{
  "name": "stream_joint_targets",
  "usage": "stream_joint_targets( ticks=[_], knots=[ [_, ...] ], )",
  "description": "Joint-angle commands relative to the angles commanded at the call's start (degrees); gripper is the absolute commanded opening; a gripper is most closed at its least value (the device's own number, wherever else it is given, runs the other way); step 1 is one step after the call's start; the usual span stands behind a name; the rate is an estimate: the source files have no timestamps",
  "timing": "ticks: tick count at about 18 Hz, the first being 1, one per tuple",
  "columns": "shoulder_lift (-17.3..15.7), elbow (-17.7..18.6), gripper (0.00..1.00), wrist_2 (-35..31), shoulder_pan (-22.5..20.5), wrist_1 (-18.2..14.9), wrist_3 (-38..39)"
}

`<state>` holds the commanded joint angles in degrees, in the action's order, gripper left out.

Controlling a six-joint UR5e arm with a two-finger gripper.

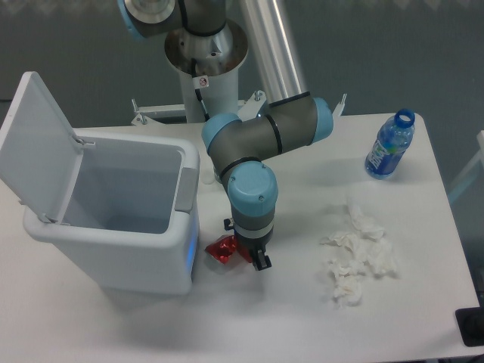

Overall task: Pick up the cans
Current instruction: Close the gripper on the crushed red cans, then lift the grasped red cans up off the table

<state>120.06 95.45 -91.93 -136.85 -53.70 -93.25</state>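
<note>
**Gripper down on the red can beside the bin**

With the grey-and-blue arm folded low over the white table [249, 318], its two-finger gripper [248, 255] points straight down at the crumpled shiny red metal can [221, 249]. The can lies on the tabletop, just beside the front right corner of the open white plastic bin [121, 219], and the black fingers sit right against its right side. Whether they are clamped on it cannot be told; the wrist hides the jaws. Well apart to the right lie crumpled white tissues [359, 257], and a blue-labelled plastic bottle [389, 145] stands near the far edge.
</note>
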Motion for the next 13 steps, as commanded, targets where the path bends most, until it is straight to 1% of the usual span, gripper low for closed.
stream_joint_targets(
  ticks=[5, 10, 13],
  knots=[
    [-0.3, -0.3, 0.4, 0.0, -0.1, -0.1, -0.1],
    [-1.7, -2.6, 0.41, -0.3, -0.3, -0.8, 0.0],
    [-2.5, -2.8, 0.41, -0.3, -1.8, -0.8, 0.0]
  ],
)
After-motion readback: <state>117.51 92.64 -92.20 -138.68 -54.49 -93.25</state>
